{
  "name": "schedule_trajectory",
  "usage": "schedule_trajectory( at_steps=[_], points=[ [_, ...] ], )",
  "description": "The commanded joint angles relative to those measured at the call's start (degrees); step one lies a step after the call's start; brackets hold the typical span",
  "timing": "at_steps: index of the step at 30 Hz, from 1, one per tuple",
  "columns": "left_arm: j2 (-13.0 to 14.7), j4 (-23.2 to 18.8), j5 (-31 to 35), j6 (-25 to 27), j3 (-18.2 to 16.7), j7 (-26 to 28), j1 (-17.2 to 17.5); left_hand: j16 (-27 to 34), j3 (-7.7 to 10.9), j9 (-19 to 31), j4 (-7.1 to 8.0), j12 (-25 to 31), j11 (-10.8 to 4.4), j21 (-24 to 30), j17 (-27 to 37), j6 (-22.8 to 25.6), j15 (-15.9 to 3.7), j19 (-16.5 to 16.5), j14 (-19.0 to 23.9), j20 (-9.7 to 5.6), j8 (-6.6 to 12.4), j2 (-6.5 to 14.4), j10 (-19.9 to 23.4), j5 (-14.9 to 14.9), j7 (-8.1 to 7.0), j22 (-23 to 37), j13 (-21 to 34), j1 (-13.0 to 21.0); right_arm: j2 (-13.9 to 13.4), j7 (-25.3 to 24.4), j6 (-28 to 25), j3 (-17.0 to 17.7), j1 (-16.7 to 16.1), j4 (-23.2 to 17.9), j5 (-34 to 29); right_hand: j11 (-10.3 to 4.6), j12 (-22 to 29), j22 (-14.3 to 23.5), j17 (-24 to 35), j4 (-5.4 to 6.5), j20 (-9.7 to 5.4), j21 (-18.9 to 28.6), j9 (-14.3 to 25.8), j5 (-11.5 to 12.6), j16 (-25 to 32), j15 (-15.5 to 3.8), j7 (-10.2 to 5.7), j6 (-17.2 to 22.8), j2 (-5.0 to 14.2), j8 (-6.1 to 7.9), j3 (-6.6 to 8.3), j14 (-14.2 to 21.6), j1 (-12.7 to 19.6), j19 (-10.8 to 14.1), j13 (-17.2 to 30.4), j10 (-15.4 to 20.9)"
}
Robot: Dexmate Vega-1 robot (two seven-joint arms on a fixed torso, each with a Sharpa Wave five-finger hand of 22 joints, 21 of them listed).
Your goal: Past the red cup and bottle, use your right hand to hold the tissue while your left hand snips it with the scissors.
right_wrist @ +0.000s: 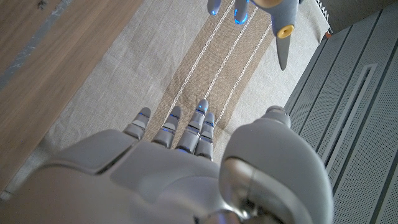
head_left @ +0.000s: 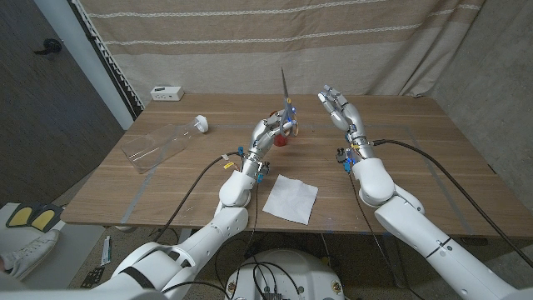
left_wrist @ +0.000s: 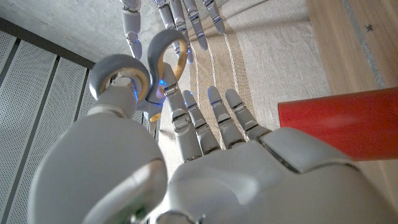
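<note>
The left hand (head_left: pixel 271 131) is raised above the middle of the table (head_left: pixel 400 133), holding the scissors (head_left: pixel 286 98) with the blades pointing straight up, closed into one thin spike. In the left wrist view the thumb passes through one grey, yellow-lined handle loop (left_wrist: pixel 166 50) (the other fingers (left_wrist: pixel 219 118) reach past it, slightly apart).

The right hand (head_left: pixel 340 108) is lifted at about 3 o'clock from the scissors, near them but apart, its fingers (right_wrist: pixel 186 127) stretched out and slightly spread, holding nothing.

The white tissue (head_left: pixel 291 198) lies flat on the table at 6 o'clock from the left hand, between the two forearms, touched by neither hand.

The red cup (head_left: pixel 281 139) sits just behind the left hand, mostly hidden by it. A clear bottle (head_left: pixel 165 142) lies on its side at 9 o'clock, well apart, its white cap (head_left: pixel 201 125) toward the back.
</note>
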Motion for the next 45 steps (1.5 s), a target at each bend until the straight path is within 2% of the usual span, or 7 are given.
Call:
schedule_trajectory(
  at_steps=[1,9,24,29,30,37,45],
  points=[
    [-0.3,-2.6,-2.6,2.6,-1.1,-1.0,1.6,-0.5,4.55,0.0,3.99,-0.6,-1.27,0.3,-0.8,3.4,-10.07,1.0,1.1,-2.88,0.41,0.4,1.4,0.0,-3.2,0.0,-0.9,0.8,0.0,0.7,1.7,0.7,0.1,0.7,-0.2,-0.45,0.4,0.1,-0.1,-0.35,-0.25,0.1,0.1,0.3,0.7,-6.78,-0.26,0.6,0.29,0.54,-0.1,0.2,0.4,0.3,0.1,0.3],
    [-0.1,-5.0,-5.1,5.5,-1.5,-2.2,2.3,-1.1,5.04,-0.1,4.09,-1.6,-2.02,0.2,-2.1,3.3,-10.22,2.0,2.1,-3.18,0.41,0.8,2.2,0.1,-3.36,-0.1,-2.2,0.9,-0.6,1.2,-0.2,1.4,0.5,0.2,0.3,-0.47,0.7,0.1,-0.5,-0.59,-1.11,0.7,0.0,0.5,1.0,-6.83,0.21,1.4,0.42,0.76,-0.07,0.9,0.5,1.8,-0.1,1.1],
    [1.4,-10.7,-7.3,9.9,-2.0,-2.5,4.0,-1.9,5.55,-1.2,4.25,-3.0,-2.21,-0.1,-3.6,3.2,-10.26,2.5,2.9,-3.51,-0.18,1.0,2.7,0.1,-3.28,0.0,-3.6,0.7,-0.4,0.6,0.0,2.8,0.9,1.2,1.7,-0.43,0.9,0.1,-0.7,-0.68,-1.26,0.7,-0.1,0.5,1.2,-6.89,0.58,1.4,0.44,0.69,-0.13,1.4,0.5,2.1,-0.2,1.5],
    [2.2,-11.7,-8.4,11.7,-1.8,-4.7,3.7,-3.2,6.07,-2.4,4.3,-5.2,-2.37,-0.8,-5.0,2.1,-10.17,1.8,2.3,-2.81,-1.35,1.0,1.7,0.1,-4.37,0.0,-4.5,0.5,-0.3,0.5,0.4,3.0,0.9,1.7,2.0,-0.43,1.0,0.1,-0.8,-0.7,-1.23,0.7,-0.1,0.5,1.2,-6.9,0.65,1.5,0.46,0.72,-0.15,1.5,0.5,2.1,-0.3,1.7],
    [2.2,-11.9,-8.7,11.9,-1.8,-4.9,3.8,-3.3,6.12,-2.5,4.34,-5.5,-2.37,-0.9,-5.2,1.5,-10.18,1.8,2.3,-2.84,-1.71,1.0,1.8,0.1,-5.29,0.0,-4.6,0.4,-0.3,0.5,0.5,3.0,0.9,1.8,2.0,-0.43,1.0,0.1,-0.8,-0.71,-1.24,0.7,-0.1,0.5,1.2,-6.9,0.62,1.5,0.46,0.72,-0.15,1.5,0.5,2.1,-0.3,1.7],
    [1.6,-13.0,-11.3,14.0,-2.3,-6.1,4.3,-3.3,6.33,-2.9,4.58,-5.2,-2.07,-1.1,-5.7,1.3,-10.28,2.5,3.6,-3.3,-2.19,1.3,5.1,0.0,-5.51,-0.1,-4.8,0.1,-0.8,0.5,-0.2,3.5,1.0,1.6,2.3,-0.44,1.0,0.1,-0.9,-0.73,-1.25,0.6,-0.1,0.6,1.3,-6.9,0.61,1.6,0.47,0.75,-0.16,1.6,0.5,2.1,-0.3,1.8],
    [1.8,-14.0,-12.0,15.6,-2.8,-6.4,4.6,-3.3,6.47,-3.0,4.49,-5.3,-2.2,-1.2,-6.0,1.5,-10.31,2.7,4.0,-3.46,-2.24,1.2,5.9,0.0,-5.26,-0.1,-4.9,0.1,-0.5,1.2,0.8,3.3,1.6,2.7,3.1,-0.43,1.1,0.1,-0.9,-0.77,-1.21,0.6,-0.1,0.6,1.2,-6.87,0.61,1.8,0.49,0.8,-0.18,1.5,0.4,2.1,-0.4,1.9]
  ],
)
